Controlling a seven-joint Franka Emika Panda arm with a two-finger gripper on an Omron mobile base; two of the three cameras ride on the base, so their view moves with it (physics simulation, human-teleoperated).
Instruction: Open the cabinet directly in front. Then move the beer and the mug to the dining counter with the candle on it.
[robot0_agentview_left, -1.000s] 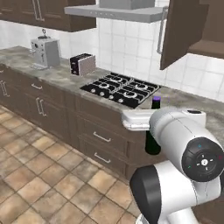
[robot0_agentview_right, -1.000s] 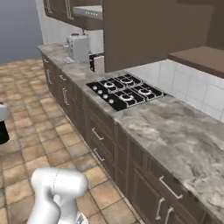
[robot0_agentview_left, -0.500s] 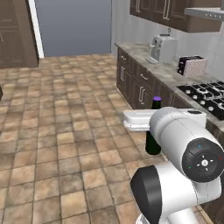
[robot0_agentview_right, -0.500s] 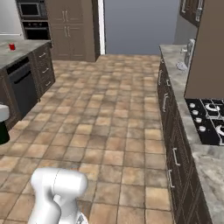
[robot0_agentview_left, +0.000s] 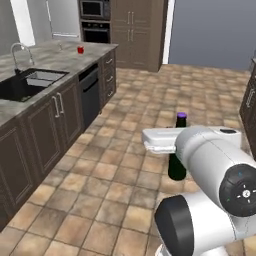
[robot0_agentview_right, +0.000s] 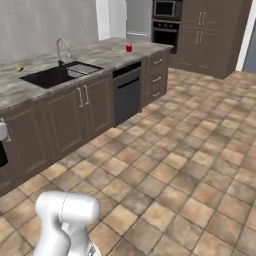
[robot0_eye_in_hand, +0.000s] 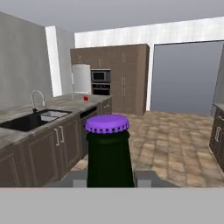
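My gripper (robot0_agentview_left: 176, 146) is shut on the neck of the beer (robot0_agentview_left: 177, 169), a dark green-black bottle with a purple cap, held upright above the tiled floor. In the hand view the beer (robot0_eye_in_hand: 109, 153) stands between my fingertips (robot0_eye_in_hand: 145, 178), with its cap in the middle of the picture. Its dark base (robot0_agentview_right: 2, 155) also shows at the left edge of the right base view. The dining counter (robot0_agentview_left: 47, 62) runs along the left. A small red thing (robot0_agentview_left: 80, 49) sits at its far end; I cannot tell whether it is the mug or the candle. The cabinet is out of view.
A black sink (robot0_agentview_left: 22, 82) with a curved tap (robot0_agentview_left: 15, 50) is set in the counter, above brown doors and a black appliance front (robot0_agentview_left: 90, 97). Tall cabinets with built-in ovens (robot0_agentview_left: 95, 20) stand at the back. Tiled floor (robot0_agentview_left: 130, 150) lies open ahead.
The whole picture has swung: the base has turned from the stove counter, past the open floor, to face the sink counter. The beer stays in my gripper.
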